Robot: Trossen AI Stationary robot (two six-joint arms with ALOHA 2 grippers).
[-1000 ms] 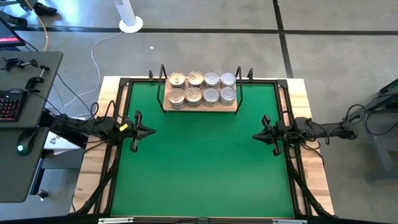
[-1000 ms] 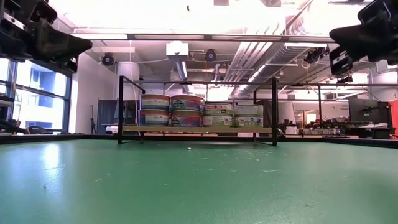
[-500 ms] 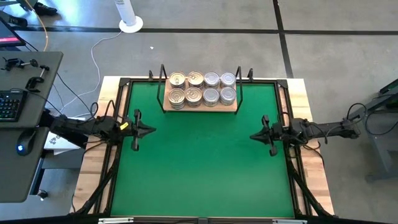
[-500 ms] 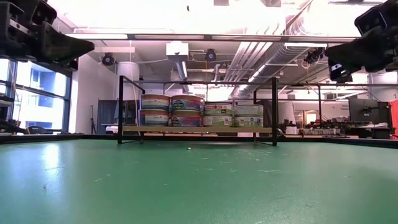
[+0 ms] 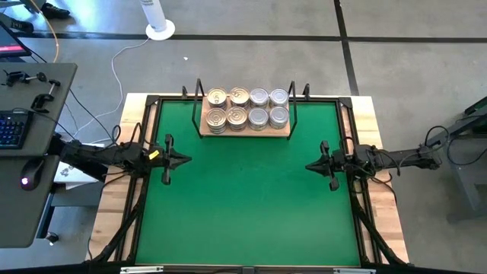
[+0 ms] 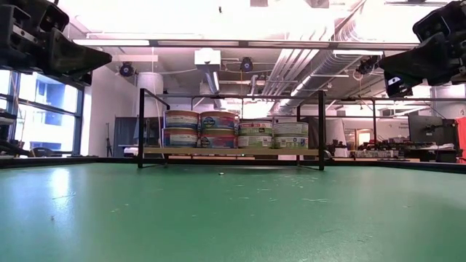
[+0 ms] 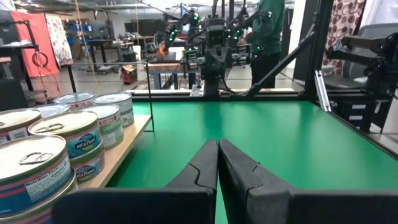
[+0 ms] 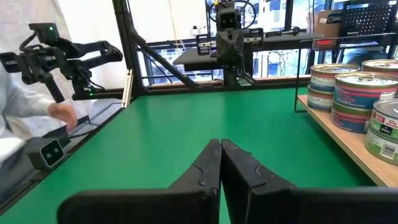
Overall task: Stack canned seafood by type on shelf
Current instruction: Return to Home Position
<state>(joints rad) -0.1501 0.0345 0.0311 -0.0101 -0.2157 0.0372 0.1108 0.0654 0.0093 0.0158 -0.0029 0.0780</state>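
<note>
at the far left a grey desk (image 5: 46,99) with a dark keyboard (image 5: 11,129) is seen beside the table (image 5: 110,209). the table's pale wood planks frame a flat green mat (image 5: 243,213).

the left gripper (image 5: 185,159) is held over the mat's left edge and is pointed inward. in its wrist view the two matte black, wedge-shaped fingers (image 7: 199,171) are pressed together along their length, and nothing is held between them. in the low view it is seen raised well above the mat.

the shelf (image 5: 245,134) is set at the middle of the mat's far edge. it is a light tan rectangular board with thin black metal uprights at its ends. the cans (image 5: 247,108) are all placed on it, in two rows of four stacks. they are flat, round and made of metal. the lids of the two left columns are gold-tinted with pull tabs, and those of the two right columns are plain silver-grey. in the low view each stack is shown two cans high. glossy blue-and-pink labels (image 6: 182,137) are seen on the left stacks and green-and-white ones on the right stacks.

the right gripper (image 5: 308,166) is held over the mat's right edge, turned toward the left one and well apart from the shelf. its black fingers (image 8: 202,171) are likewise closed tip to tip, and nothing is gripped. in the right wrist view a person's hand (image 8: 62,114) and white sleeve (image 8: 18,118) are seen beyond the mat's edge.
</note>
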